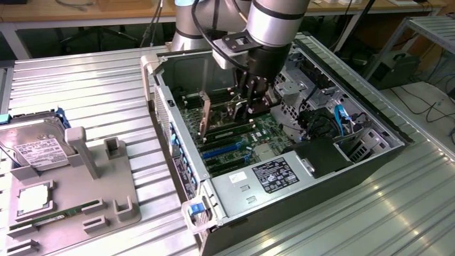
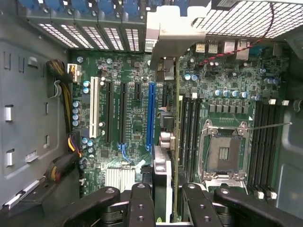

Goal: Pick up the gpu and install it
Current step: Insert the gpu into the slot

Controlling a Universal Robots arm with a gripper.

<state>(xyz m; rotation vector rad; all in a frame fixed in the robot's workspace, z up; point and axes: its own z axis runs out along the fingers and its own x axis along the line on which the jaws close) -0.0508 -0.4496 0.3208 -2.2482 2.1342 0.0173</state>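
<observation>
Nearest the exterior camera, at the exterior view's left: grey fixture tray [image 1: 106, 186] on the slatted metal table [image 1: 85, 80]. It carries a hard drive [image 1: 35, 149] and a green RAM stick [image 1: 53, 217].

Beside the tray: open PC case [image 1: 153, 74] lying on its side. Power supply [image 1: 263, 178] at the near end, motherboard [image 1: 259, 133] past it.

Hand [image 1: 248, 106] down inside the case, over the board. In the wrist view it is narrow, with fingers [image 2: 142, 203] pinched on the gpu [image 2: 162, 177].

Card is held on edge and runs away from the fingers toward the slotted rear wall. Its pale bracket [image 2: 173, 30] is short of that wall. The card sits just beside the blue slot [image 2: 151, 113], on the CPU socket [image 2: 222, 151] side. Cannot tell whether its lower edge is seated in a slot.

Farther back: arm [image 1: 274, 21] stands up out of the case, wooden benches behind it.
</observation>
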